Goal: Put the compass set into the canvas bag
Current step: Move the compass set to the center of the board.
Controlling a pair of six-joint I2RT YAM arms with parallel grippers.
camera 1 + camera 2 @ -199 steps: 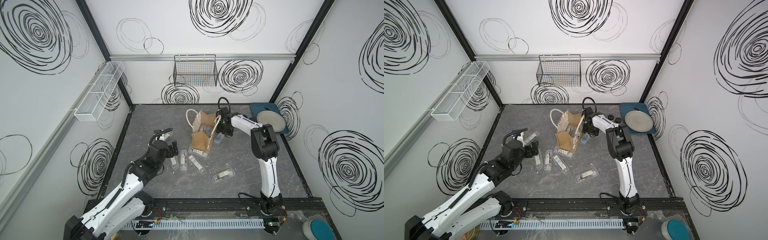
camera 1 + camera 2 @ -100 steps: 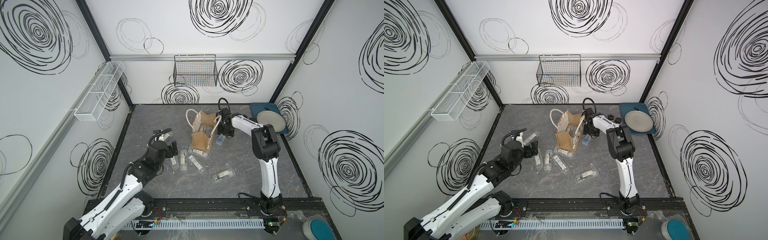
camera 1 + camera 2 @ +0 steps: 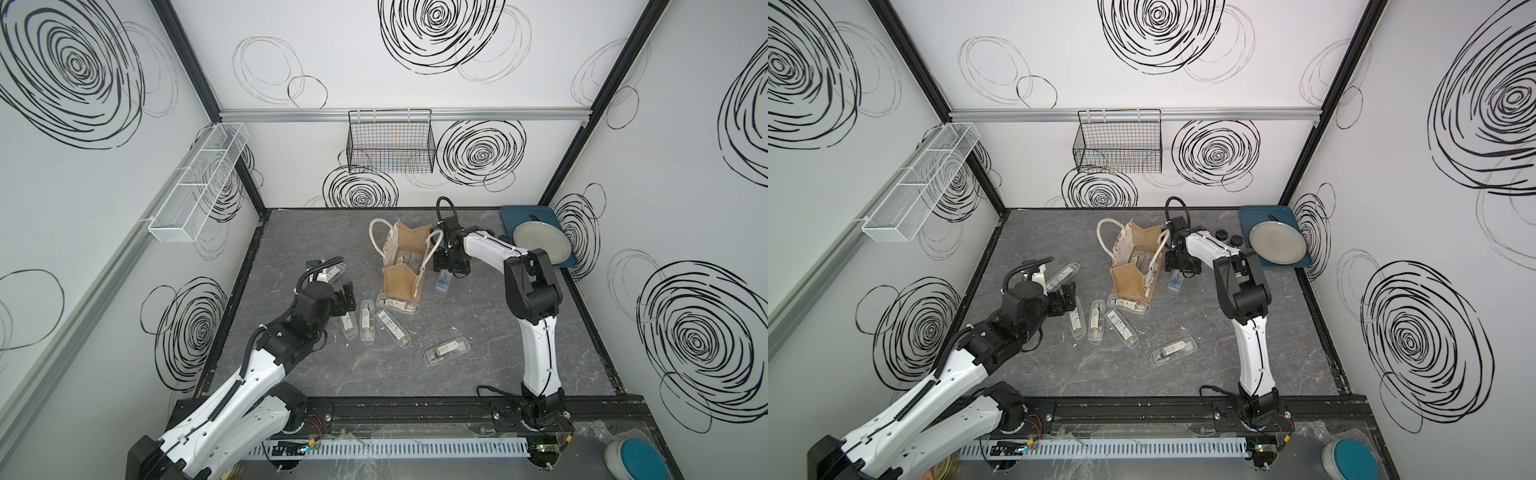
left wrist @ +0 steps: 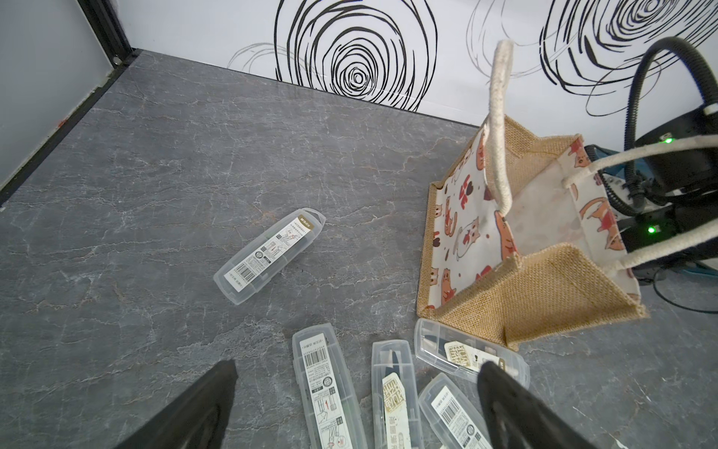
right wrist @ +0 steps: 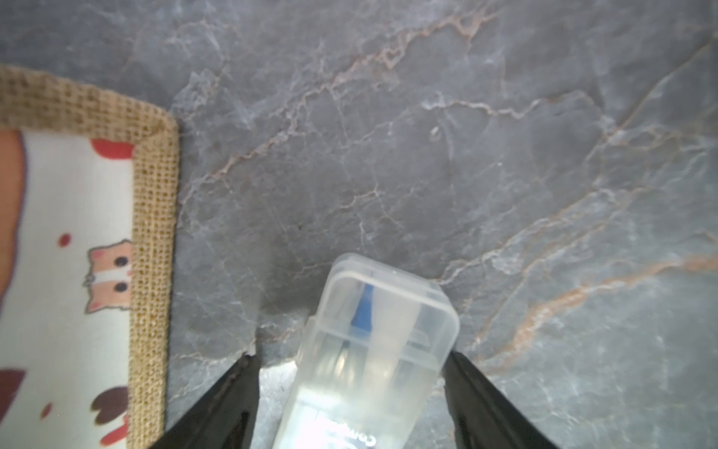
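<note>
The left gripper point(image 4: 358, 364) hangs spread wide and empty, as before, over the loose clear compass cases point(image 4: 328, 385) in front of the canvas bag point(image 3: 400, 282). Just right of the bag, the right gripper point(image 5: 349, 357) has widened its jaws. They now straddle a blue compass set point(image 5: 375, 342) lying on the table point(image 5: 505, 155), unclamped. That set remains outside the bag and probably needs regrasping.

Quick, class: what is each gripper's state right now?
Left gripper: open, holding nothing.
Right gripper: open, jaws either side of a compass case, not clamped on it.
</note>
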